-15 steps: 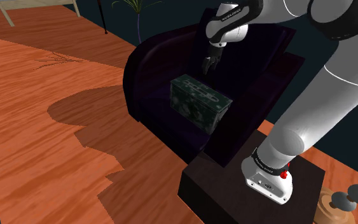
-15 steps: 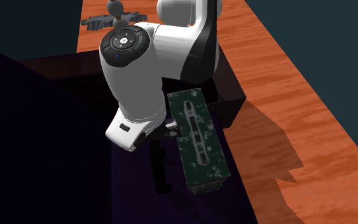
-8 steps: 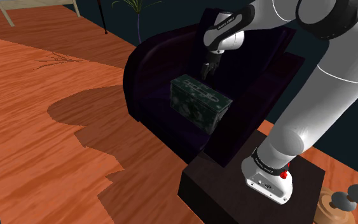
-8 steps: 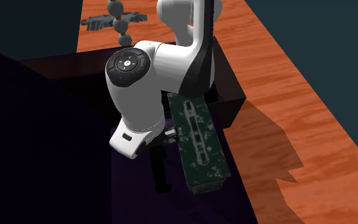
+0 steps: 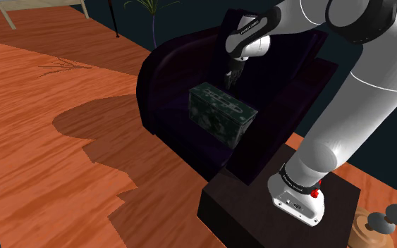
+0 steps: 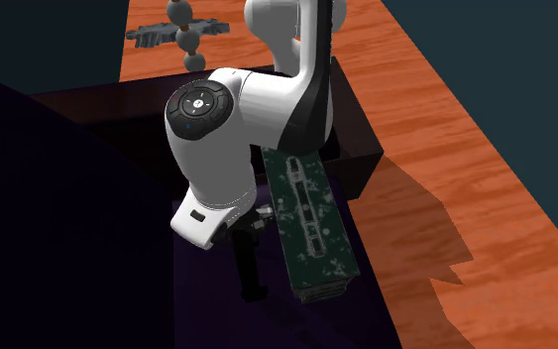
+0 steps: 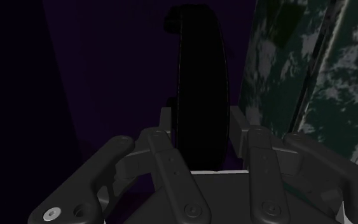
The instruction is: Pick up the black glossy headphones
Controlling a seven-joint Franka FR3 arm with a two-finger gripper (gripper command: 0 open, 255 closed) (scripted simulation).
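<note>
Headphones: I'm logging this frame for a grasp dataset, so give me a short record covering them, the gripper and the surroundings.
target: black headphones
support: dark purple armchair
gripper: gripper lowered to the seat, headphones right in front of it
grip: cannot tell whether closed
neighbour: mottled green box, close beside the headphones
floor: reddish wood

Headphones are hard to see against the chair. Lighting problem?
Wrist view: the headphones show as a flat black shape, no glare, against the dim purple armchair. Shoulder view: it sits in deep shade; a hard-edged shadow crosses the floor.
</note>
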